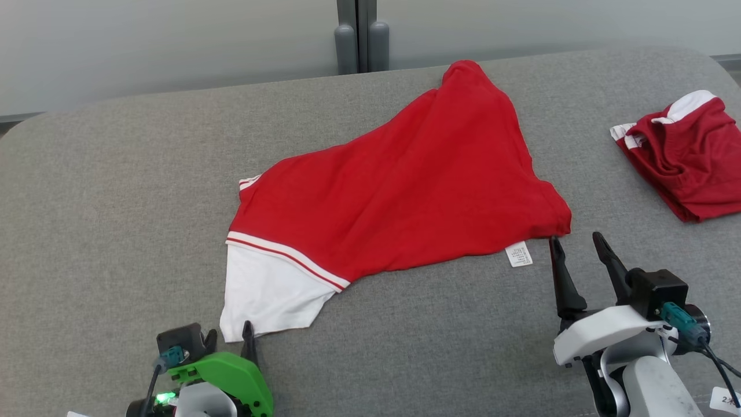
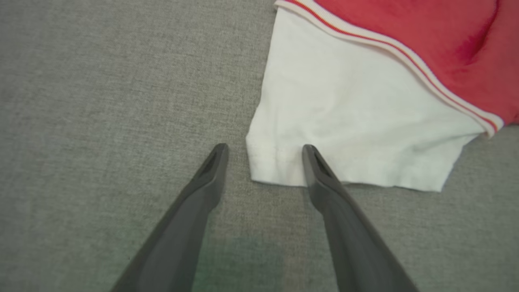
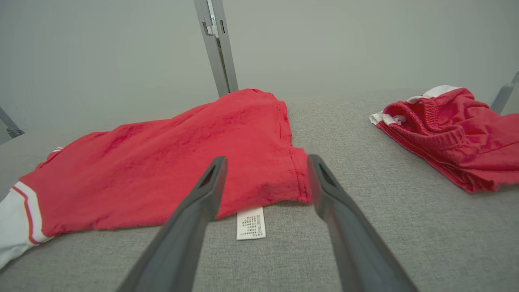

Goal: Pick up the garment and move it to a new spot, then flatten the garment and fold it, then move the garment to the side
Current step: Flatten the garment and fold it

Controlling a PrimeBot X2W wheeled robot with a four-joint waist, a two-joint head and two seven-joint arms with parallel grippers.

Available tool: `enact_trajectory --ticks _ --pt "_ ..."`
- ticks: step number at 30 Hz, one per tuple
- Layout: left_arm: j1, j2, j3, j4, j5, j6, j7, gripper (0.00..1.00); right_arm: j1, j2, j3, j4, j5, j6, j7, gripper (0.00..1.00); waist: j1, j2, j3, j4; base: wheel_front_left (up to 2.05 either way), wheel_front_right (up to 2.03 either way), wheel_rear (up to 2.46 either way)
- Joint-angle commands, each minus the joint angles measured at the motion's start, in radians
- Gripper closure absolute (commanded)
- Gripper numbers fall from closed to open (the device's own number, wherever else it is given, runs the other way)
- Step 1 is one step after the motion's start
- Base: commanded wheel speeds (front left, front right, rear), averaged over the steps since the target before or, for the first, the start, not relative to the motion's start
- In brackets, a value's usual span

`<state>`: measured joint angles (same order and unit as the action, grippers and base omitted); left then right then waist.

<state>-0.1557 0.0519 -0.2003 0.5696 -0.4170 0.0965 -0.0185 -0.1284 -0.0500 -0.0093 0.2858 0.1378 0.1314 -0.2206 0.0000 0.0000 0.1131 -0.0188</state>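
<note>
Both sets of jaws stand spread: the left gripper [image 2: 263, 152] straddles the corner of the white sleeve [image 2: 344, 121], and the right gripper [image 3: 265, 162] faces the red hem corner [image 3: 298, 182]. Beyond them the garment [image 1: 405, 191] lies on the bench [image 1: 87, 202], its long axis running from near-left to far-right.

On garment [image 1: 405, 185] hem, care tag [image 1: 518, 255]: print too small, illegible. Lower-R corner, head view, sticker [image 1: 726, 399]: "2", rest unclear.
</note>
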Motion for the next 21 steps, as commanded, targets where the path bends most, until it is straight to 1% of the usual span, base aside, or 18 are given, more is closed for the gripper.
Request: enact_trajectory --ticks 1,2,3,9,12,21 --pt "-0.01 0.001 -0.008 0.01 -0.007 -0.008 0.0 0.77 -0.01 -0.001 -0.013 0.006 -0.009 -0.002 0.008 0.0 0.0 0.0 0.006 -0.001 0.0 0.0 0.0" --pt "-0.013 0.0 -0.012 0.008 -0.015 -0.012 -0.006 0.98 -0.012 -0.001 -0.026 0.014 -0.014 -0.002 0.016 0.0 0.0 0.0 0.008 0.001 0.0 0.0 0.0" --pt "-0.016 0.0 -0.015 0.006 -0.018 -0.017 -0.011 1.0 -0.015 -0.001 -0.037 0.02 -0.022 -0.002 0.021 0.0 0.0 0.0 0.01 0.003 0.0 0.0 0.0" --pt "-0.033 0.001 -0.034 -0.033 -0.042 -0.035 -0.049 1.0 -0.055 -0.001 -0.145 0.11 -0.07 -0.002 0.101 0.0 0.0 0.0 0.023 0.031 0.0 0.0 0.0" --pt "-0.034 0.001 -0.044 -0.063 -0.046 -0.033 -0.062 1.0 -0.101 -0.001 -0.184 0.175 -0.09 -0.002 0.136 0.0 0.0 0.0 0.033 0.049 0.0 0.0 0.0" --pt "-0.03 0.002 -0.069 -0.13 -0.033 -0.022 -0.064 1.0 -0.249 -0.017 -0.221 0.355 -0.092 -0.002 0.187 0.0 0.0 0.0 0.068 0.095 0.0 0.0 0.0"
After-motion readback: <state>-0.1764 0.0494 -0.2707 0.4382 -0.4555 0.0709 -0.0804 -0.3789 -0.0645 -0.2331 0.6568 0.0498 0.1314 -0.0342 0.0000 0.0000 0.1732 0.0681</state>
